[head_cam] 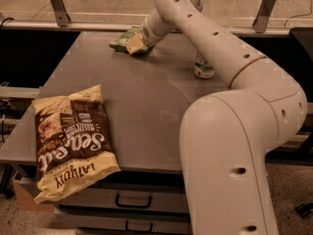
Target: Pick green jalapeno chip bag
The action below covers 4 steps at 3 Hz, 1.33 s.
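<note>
Your target, the small green chip bag (120, 39), lies flat on the grey surface (146, 106), well to the left of the soda can (204, 70) as the camera sees it and a little farther back than the can, close to the far edge. The end effector (134, 44) sits right on the side of that bag that faces the can, touching or overlapping it. You cannot tell from here whether or not it is already clenched on the foil, so treat the grasp as unconfirmed. The arm (215, 38) runs from the end effector back over the can, hiding the can's upper part. That is your first hazard: a lift that swings or drops the forearm toward the can could knock it over. The second is the bag itself. It looks thin and crinkly, so a hold on only one corner could let it slide out or tear as it comes up. A closing motion that merely pushes it sideways could also send it away from the can toward the far edge. The large brown chip bag (71, 143) lies well apart from the can at the near left corner, hanging slightly over the front edge. It is out of the way unless the base shifts.
</note>
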Tool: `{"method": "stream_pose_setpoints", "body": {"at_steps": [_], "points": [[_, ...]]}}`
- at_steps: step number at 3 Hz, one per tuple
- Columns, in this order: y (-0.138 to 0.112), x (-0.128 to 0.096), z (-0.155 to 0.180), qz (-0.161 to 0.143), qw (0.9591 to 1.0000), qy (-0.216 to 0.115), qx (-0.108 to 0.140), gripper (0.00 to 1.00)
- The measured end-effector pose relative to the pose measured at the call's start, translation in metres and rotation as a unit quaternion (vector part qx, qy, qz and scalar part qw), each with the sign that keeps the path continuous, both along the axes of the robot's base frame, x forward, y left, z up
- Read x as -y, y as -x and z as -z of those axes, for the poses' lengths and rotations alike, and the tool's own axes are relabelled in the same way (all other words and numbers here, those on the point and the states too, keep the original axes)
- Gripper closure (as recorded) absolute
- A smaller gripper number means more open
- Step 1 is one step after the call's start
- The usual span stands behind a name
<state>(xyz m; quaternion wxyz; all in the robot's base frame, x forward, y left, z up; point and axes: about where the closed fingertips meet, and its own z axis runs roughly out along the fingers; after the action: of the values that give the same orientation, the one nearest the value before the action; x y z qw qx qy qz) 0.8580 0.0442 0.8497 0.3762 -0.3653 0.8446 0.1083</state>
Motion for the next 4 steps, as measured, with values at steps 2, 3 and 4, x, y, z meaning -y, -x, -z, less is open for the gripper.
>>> {"method": "stream_pose_setpoints", "body": {"at_steps": [2, 3, 4], "points": [[0.042, -0.023, -0.062, -0.076, 0.9938, 0.001, 0.081, 0.88], [0.083, -0.057, -0.079, -0.144, 0.9831, 0.007, 0.113, 1.00], [0.087, -0.064, -0.075, -0.155, 0.9813, 0.011, 0.113, 0.82]]}}
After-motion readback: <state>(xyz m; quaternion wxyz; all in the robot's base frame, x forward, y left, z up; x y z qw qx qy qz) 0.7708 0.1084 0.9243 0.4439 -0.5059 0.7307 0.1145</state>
